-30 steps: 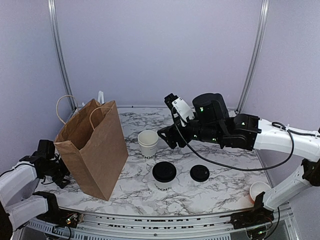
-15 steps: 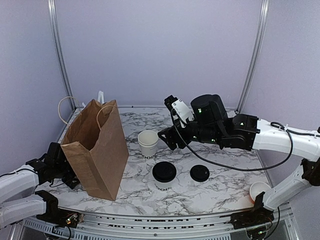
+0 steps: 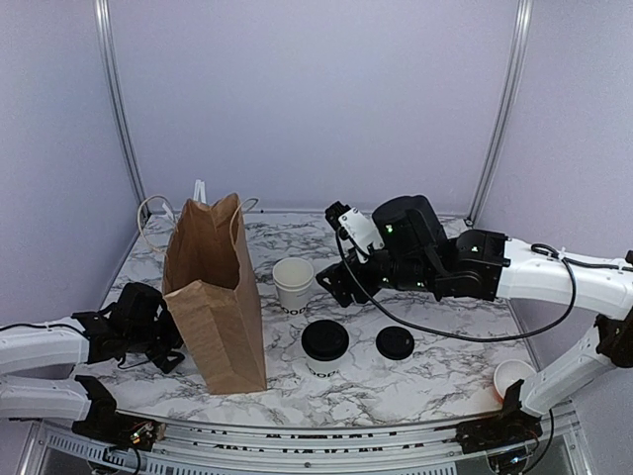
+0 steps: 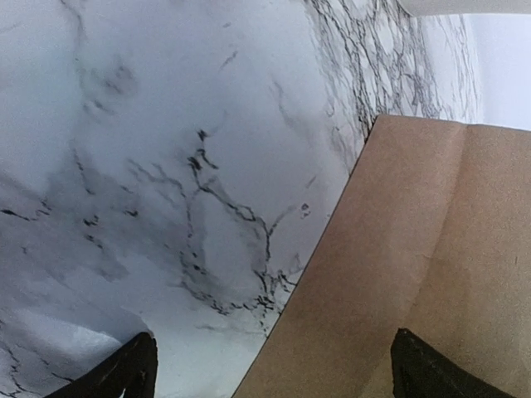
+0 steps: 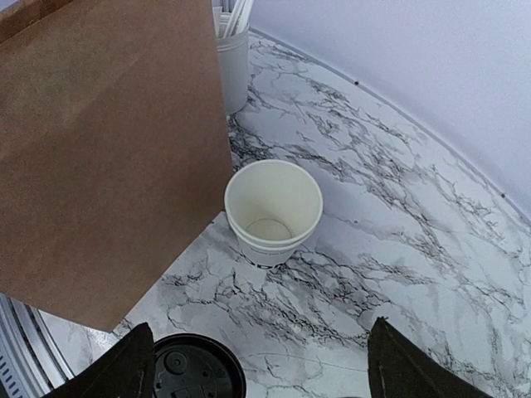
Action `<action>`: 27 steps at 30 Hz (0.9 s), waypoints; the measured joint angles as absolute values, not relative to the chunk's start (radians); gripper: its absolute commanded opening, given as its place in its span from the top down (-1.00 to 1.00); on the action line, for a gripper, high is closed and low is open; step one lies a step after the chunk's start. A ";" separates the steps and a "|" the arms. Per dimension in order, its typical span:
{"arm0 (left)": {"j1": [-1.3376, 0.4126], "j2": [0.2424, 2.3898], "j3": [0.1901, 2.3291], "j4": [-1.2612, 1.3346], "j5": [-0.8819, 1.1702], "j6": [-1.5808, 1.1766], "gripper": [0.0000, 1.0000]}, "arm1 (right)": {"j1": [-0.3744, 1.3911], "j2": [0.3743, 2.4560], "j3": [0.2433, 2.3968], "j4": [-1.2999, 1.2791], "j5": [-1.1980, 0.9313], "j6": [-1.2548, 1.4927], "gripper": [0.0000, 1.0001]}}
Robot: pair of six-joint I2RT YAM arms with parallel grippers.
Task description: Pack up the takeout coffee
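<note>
The takeout coffee (image 3: 324,346), a white cup under a black lid, stands on the marble table (image 3: 435,371) at front centre; its lid (image 5: 195,371) shows at the bottom edge of the right wrist view. A brown paper bag (image 3: 220,292) stands upright to its left. My right gripper (image 3: 334,285) hangs open above and behind the coffee (image 5: 261,373), holding nothing. My left gripper (image 3: 166,348) is open low at the bag's left side. In the left wrist view the bag (image 4: 415,274) has its bottom edge between the fingers of that gripper (image 4: 274,383).
A lidless stack of white cups (image 3: 294,284) (image 5: 274,209) sits just right of the bag. A loose black lid (image 3: 395,342) lies right of the coffee. A white holder with straws (image 5: 233,62) stands behind the bag. Another white cup (image 3: 512,377) sits at the front right corner.
The left arm has swept rightward along the table's near left side, and the bag has slid right and turned narrower toward the camera. The right arm has dipped slightly.
</note>
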State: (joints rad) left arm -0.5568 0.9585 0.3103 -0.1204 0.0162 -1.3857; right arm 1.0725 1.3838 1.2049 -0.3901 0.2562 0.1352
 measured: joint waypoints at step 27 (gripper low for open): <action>-0.377 0.855 0.698 -0.546 -0.162 -0.879 -0.99 | 1.078 1.486 1.215 -0.584 0.075 0.257 -0.61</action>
